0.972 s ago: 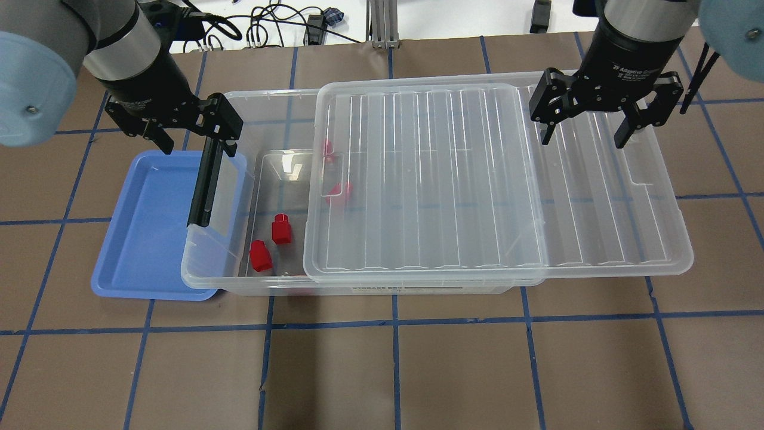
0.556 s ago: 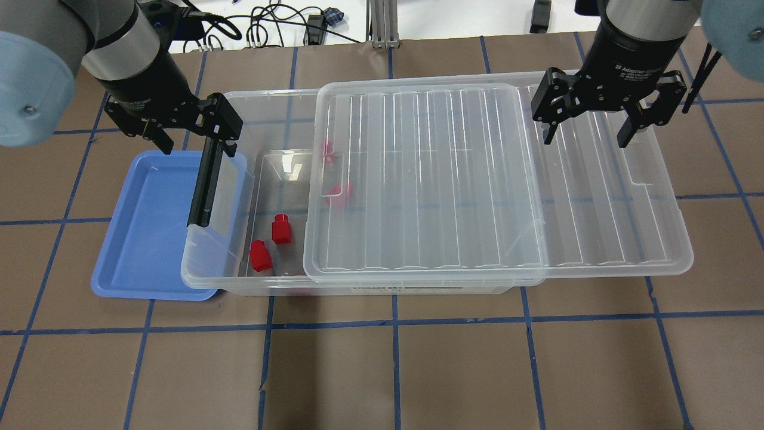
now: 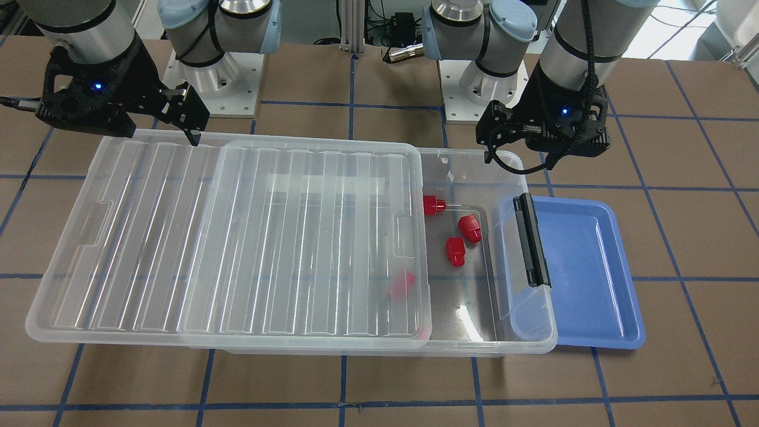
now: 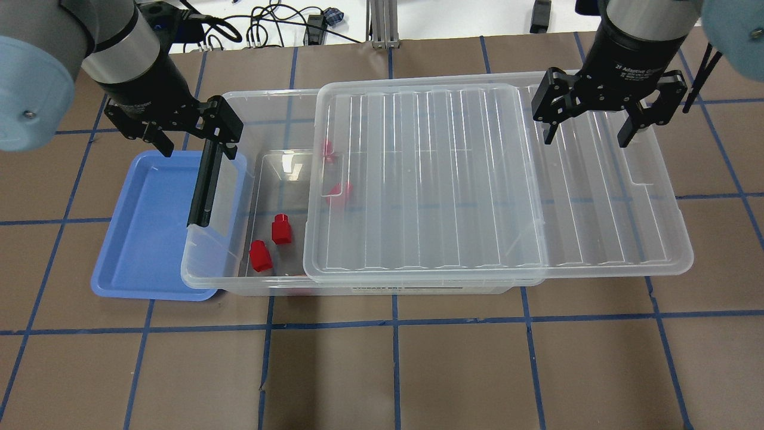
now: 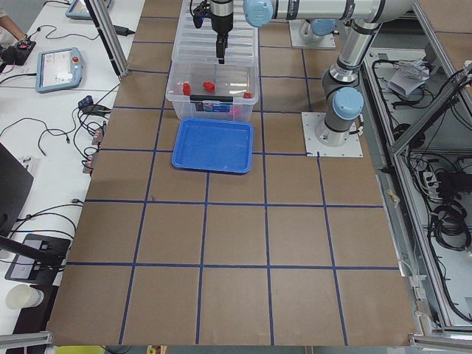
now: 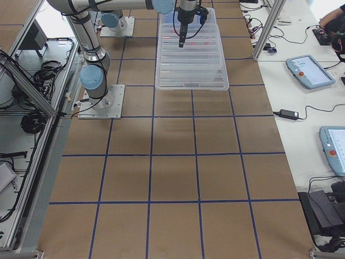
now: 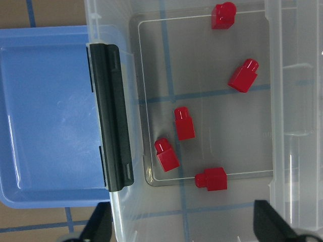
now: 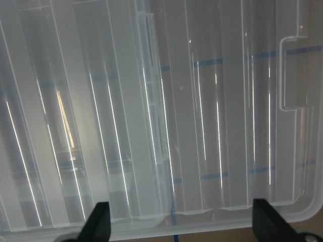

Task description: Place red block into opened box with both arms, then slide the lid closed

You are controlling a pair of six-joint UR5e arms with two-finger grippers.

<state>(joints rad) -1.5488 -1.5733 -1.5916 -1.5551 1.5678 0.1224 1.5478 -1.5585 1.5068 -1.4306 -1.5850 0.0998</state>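
The clear box [image 4: 206,279] lies across the table with its lid [image 4: 430,179] slid partway toward my right, leaving the left end uncovered. Several red blocks rest on the box floor: all in the uncovered end [image 4: 281,229] [image 4: 260,255], some near the lid's edge [image 4: 339,192]. The left wrist view shows them spread over the floor [image 7: 184,123]. My left gripper [image 4: 192,138] hangs open and empty over the box's far left corner, beside the black bar clip [image 4: 204,185]. My right gripper [image 4: 586,138] hangs open and empty above the lid's far right part [image 8: 212,126].
A shallow blue tray [image 4: 143,239] sits tucked under the box's left end, with nothing in it. Brown table paper with blue tape lines surrounds the box. Cables and a metal post lie beyond the far edge. The arm bases [image 3: 213,77] stand behind the box.
The right gripper has stayed practically still. The left gripper has hardly moved. Lid, box and blocks lie where they were.
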